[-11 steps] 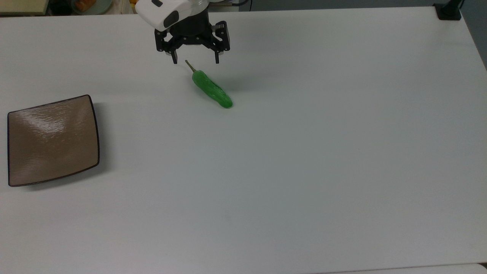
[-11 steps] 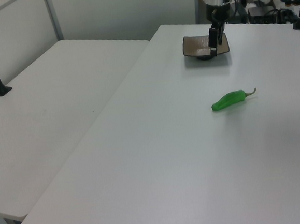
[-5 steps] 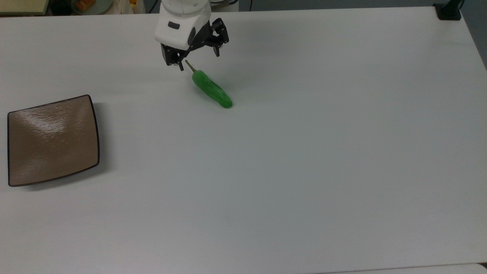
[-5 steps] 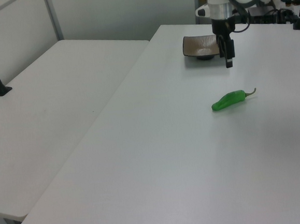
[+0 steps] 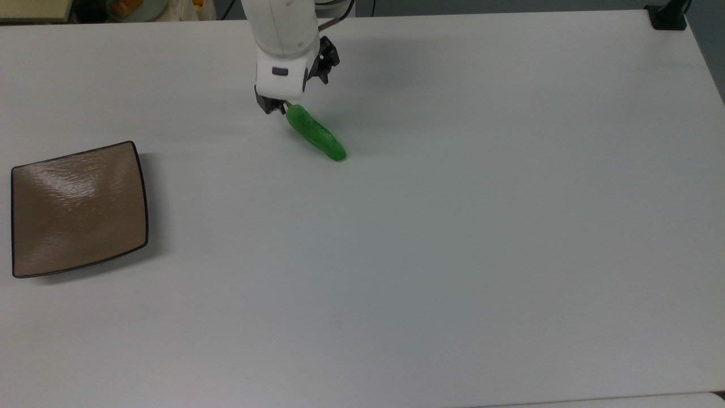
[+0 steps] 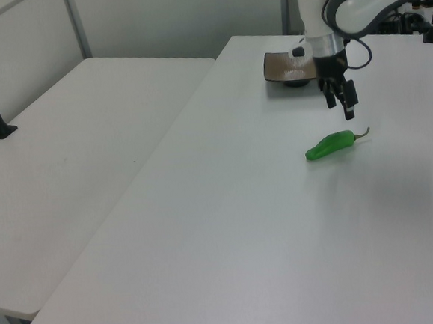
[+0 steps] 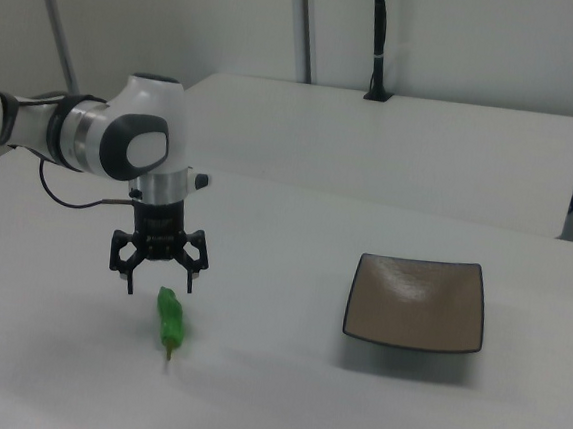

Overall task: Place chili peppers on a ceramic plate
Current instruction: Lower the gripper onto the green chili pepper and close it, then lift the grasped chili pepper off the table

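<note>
Moved fwd, gripper [image 7: 159, 286] now hangs over the pepper [image 7: 170, 321], w/ jaws spread wide, holding nothing. Pepper lies flat on the table [image 5: 453, 226] just below the jaws, ready for grabbing. Plate [image 7: 416, 302] sits well apart, awaiting it.

Even, bright overhead light, soft shadows, glare streaks on the ceramic plate [image 5: 79, 207].

A lab: bare white tables [image 6: 87, 142], plain partition walls [image 7: 462, 39], a clamped black pole [image 7: 379, 42]

Chili pepper [image 7: 170, 320] on table [image 7: 280, 405], plate [image 7: 416, 303] apart.
</note>
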### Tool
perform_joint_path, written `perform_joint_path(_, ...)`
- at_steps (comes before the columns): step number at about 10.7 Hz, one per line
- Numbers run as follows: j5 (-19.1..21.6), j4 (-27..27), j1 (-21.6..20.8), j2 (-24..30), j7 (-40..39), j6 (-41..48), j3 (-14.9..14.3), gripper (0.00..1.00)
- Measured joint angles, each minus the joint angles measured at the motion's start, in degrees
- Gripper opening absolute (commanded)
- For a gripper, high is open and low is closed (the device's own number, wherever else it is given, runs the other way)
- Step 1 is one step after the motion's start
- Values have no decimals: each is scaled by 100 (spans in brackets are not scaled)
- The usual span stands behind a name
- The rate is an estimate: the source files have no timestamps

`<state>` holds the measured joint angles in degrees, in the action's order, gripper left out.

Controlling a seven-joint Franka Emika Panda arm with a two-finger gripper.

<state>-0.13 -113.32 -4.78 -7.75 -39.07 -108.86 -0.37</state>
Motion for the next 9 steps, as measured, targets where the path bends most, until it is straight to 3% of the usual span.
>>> perform_joint_path(3,-36,-30,-86,-441,-112,-369,13,98)
perform_joint_path(5,-103,-39,-160,-658,-112,-532,19,64)
perform_joint_path(6,-239,-46,-175,-701,-112,-538,23,32)
perform_joint_path(7,-343,-64,-186,-705,-112,-539,24,20)
perform_joint_path(9,-383,-95,-207,-705,-112,-539,24,16)
